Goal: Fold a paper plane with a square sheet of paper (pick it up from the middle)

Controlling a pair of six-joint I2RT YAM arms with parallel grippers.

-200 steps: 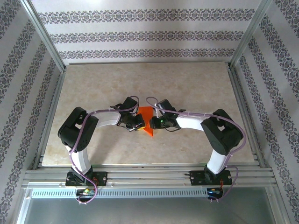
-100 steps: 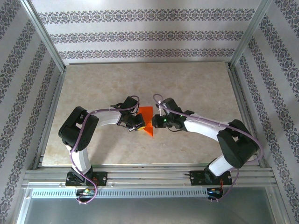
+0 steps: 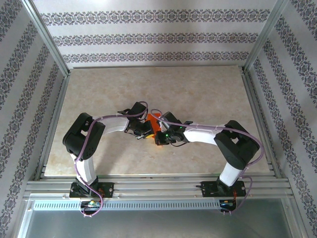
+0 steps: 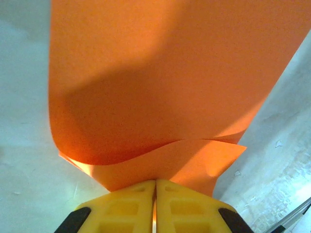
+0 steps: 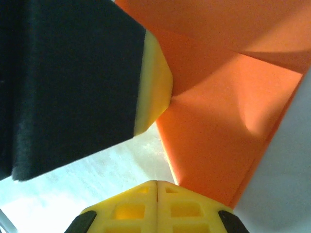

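Left claw point(image 4: 155, 185): jaws together, clamped on the square sheet of paper point(image 4: 160, 87); the sheet comes straight out from between the tips and rises ahead of me, one layer curling over another, so it is already doubled and no flat square.

Right claw point(image 5: 156, 187): jaws together as well; no gap at the seam; the orange runs down to the tip on its right side and passes behind it, not into the seam, so I judge this claw touches the paper at most and pinches none of it.

Position, from above: paper resting on the worktop point(image 3: 208, 94), about midway between its left and right edges, a little toward the near edge; the two claws meet at it from either side, left claw from the left, right claw from the right, tips close together.

From the right wrist, the left claw's yellow pad point(image 5: 153, 82) sits against a fold line, up and to the left; the paper spreads up and to the right from there.

Long axis: seems to run from far edge to near edge, across the line joining the claws; my right arm covers part of it, so that is a guess.

Nearer arm: both are at the sheet; only the left holds it.

Judgement: the left stays the anchor; the right must part its jaws before it can take a layer, and the free layer lies just ahead and to its right.
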